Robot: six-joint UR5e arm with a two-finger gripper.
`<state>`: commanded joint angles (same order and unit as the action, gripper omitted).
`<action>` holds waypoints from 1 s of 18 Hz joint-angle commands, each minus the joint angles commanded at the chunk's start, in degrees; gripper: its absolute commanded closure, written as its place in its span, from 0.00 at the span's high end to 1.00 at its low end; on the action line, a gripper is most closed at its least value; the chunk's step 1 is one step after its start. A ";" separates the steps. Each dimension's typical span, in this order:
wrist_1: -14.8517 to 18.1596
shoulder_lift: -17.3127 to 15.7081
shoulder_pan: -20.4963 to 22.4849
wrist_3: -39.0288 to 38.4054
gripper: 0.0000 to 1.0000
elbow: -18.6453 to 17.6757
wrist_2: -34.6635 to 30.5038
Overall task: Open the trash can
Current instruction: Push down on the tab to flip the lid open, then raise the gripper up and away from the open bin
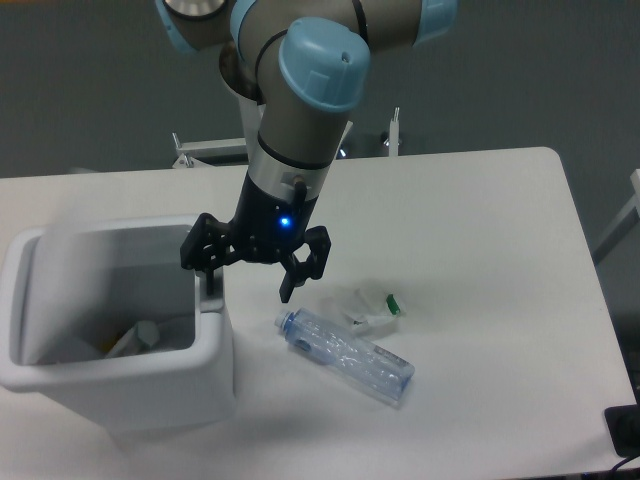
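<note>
My gripper (249,284) hangs spread wide just left of the frame's centre, pinching nothing. One fingertip (210,284) sits at the right rim of the large white boxy plastic trash can (205,372), which fills the lower left of the frame on the white desk (480,230). The can stands open, pale items lying inside; its lid is only a blur. My other fingertip hangs above the clear plastic bottle (345,354) lying right of the can, beside a crumpled clear wrapper (370,305).
</note>
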<state>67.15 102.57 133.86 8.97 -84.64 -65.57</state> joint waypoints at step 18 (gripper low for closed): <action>-1.51 -1.58 11.25 17.46 1.00 2.90 -19.68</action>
<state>65.64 100.99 145.11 26.42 -81.74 -85.25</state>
